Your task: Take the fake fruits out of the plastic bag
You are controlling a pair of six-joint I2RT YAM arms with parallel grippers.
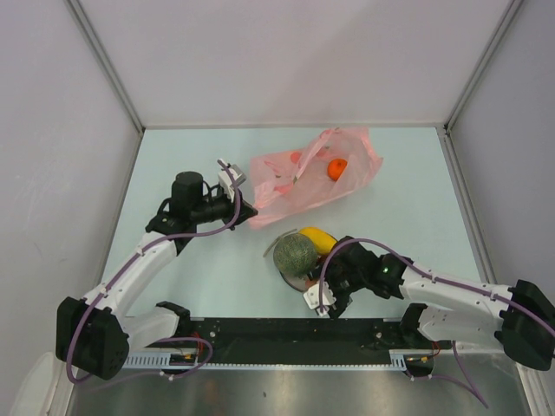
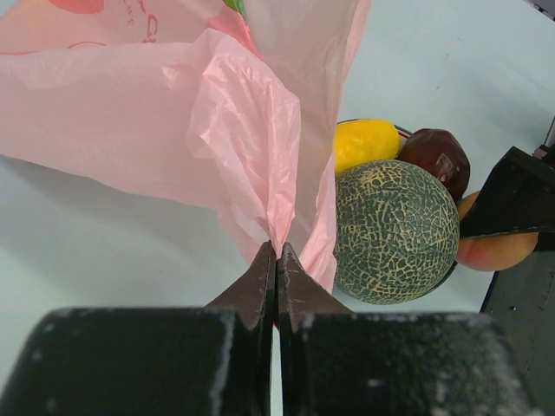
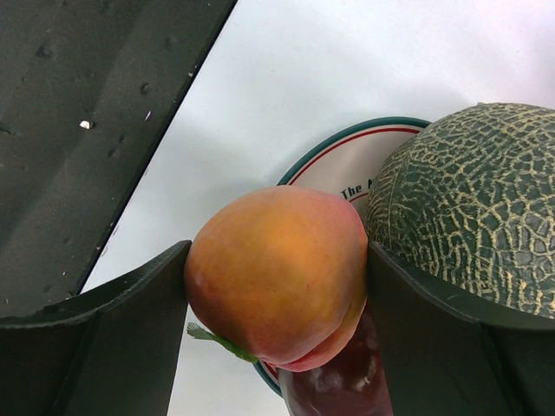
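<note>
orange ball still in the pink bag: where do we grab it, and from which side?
Pinch the orange ball across its middle; it is round, so any axis works. Come from above at the bag's far right end, where it shows bright, probably at the mouth. The left gripper pins the opposite corner; the right gripper holds a peach.

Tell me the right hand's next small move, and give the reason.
Probably lower slightly and open the right hand: it grips a peach-like fruit just over the plate rim, beside the netted melon, so a release should land it there. The left hand is pinching the pink bag, where an orange fruit sits inside.
</note>
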